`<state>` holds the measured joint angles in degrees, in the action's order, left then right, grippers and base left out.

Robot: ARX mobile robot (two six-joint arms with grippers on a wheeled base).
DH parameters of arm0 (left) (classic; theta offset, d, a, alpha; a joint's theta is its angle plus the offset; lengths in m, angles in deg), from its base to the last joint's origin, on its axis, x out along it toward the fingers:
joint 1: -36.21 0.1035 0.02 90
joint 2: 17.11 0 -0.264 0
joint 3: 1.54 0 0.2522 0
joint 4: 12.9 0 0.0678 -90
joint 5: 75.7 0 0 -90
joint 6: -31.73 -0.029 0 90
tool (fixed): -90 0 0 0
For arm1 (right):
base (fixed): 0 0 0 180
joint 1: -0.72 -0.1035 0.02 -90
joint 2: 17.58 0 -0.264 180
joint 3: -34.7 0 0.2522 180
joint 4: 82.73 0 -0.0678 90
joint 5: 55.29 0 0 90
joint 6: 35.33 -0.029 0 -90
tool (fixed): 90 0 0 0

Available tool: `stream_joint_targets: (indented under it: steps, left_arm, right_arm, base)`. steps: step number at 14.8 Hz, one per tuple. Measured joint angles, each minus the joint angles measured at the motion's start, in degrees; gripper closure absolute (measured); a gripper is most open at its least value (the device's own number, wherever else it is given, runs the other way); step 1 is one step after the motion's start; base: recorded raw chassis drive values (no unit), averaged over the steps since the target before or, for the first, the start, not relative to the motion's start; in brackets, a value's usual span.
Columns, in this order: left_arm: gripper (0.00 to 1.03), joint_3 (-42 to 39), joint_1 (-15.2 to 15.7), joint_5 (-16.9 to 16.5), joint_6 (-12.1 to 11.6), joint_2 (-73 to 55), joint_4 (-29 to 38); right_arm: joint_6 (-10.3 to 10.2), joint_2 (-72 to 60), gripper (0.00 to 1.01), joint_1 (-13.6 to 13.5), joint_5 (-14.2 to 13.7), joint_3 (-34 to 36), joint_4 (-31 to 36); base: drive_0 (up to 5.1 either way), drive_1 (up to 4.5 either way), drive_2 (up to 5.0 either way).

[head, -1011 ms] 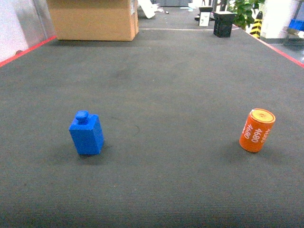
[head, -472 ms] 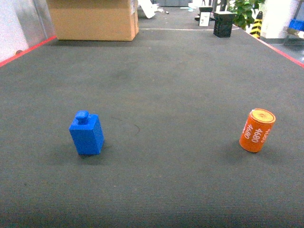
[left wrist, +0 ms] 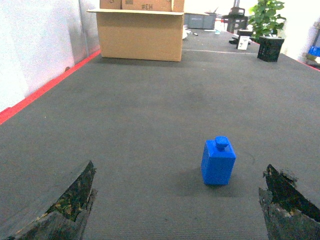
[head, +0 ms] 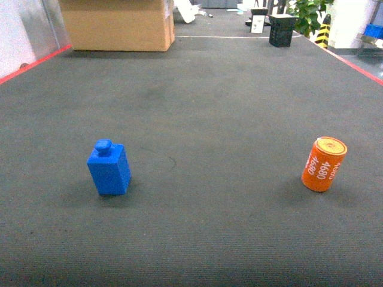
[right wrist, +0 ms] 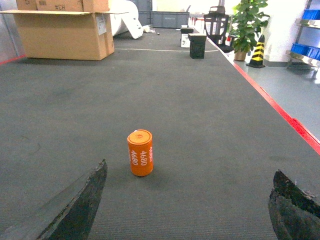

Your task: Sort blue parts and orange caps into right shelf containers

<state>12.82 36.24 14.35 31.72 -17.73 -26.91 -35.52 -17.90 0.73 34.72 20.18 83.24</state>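
A blue part [head: 109, 167] stands upright on the dark grey mat, left of centre in the head view. An orange cap [head: 324, 164], printed 4680, stands upright at the right. In the left wrist view the blue part [left wrist: 218, 161] is ahead and right of centre; my left gripper [left wrist: 177, 200] is open, with nothing between its fingers. In the right wrist view the orange cap [right wrist: 140, 152] is ahead and left of centre, and my right gripper [right wrist: 190, 200] is open and empty. Neither gripper shows in the head view. Far right, blue bins [right wrist: 305, 49] sit on a rack; I cannot tell if they are the containers.
A large cardboard box [head: 116, 24] stands at the mat's far left. A black crate [head: 282, 30], a potted plant [head: 308, 15] and a striped cone [right wrist: 257, 51] are at the far right. Red lines [right wrist: 280, 112] edge the mat on both sides.
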Motion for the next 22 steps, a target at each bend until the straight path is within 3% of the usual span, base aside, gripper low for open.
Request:
stream_joint_targets:
  steps: [17, 18, 19, 20, 21, 22]
  left_arm:
    - [0.05, 0.0, 0.0, 0.0, 0.0, 0.0, 0.0]
    - [0.05, 0.09, -2.14, 5.7, 0.13, -0.9, 0.15]
    - [0.05, 0.15, -7.04, 14.36, 0.26, -3.91, 2.6]
    - [0.05, 0.15, -12.13, 23.87, -0.33, -9.55, 7.32]
    - [0.05, 0.44, -12.92, 29.79, -0.46, -14.6, 12.83]
    - [0.05, 0.57, -12.92, 29.97, -0.46, -15.76, 14.16]
  right_arm:
    - [0.0, 0.0, 0.03, 0.0, 0.0, 0.0, 0.0]
    - [-0.26, -0.33, 0.03, -0.7, -1.81, -0.13, -1.07]
    - [-1.49, -2.36, 0.03, -4.11, -8.52, -0.7, -2.8]
    - [-2.75, -7.8, 0.03, -9.35, -16.2, -0.85, 0.55]
    - [-3.54, -11.23, 0.03, -11.3, -19.47, -1.18, 4.7]
    - [-3.76, -12.55, 0.03, -11.3, -19.58, -1.36, 6.32]
  base:
    - [0.0, 0.0, 0.0]
    - [0.0, 0.0, 0.0]
    - [0.0, 0.0, 0.0]
    - [0.0, 0.0, 0.0]
    - [0.0, 0.0, 0.0]
    - [0.0, 0.0, 0.0]
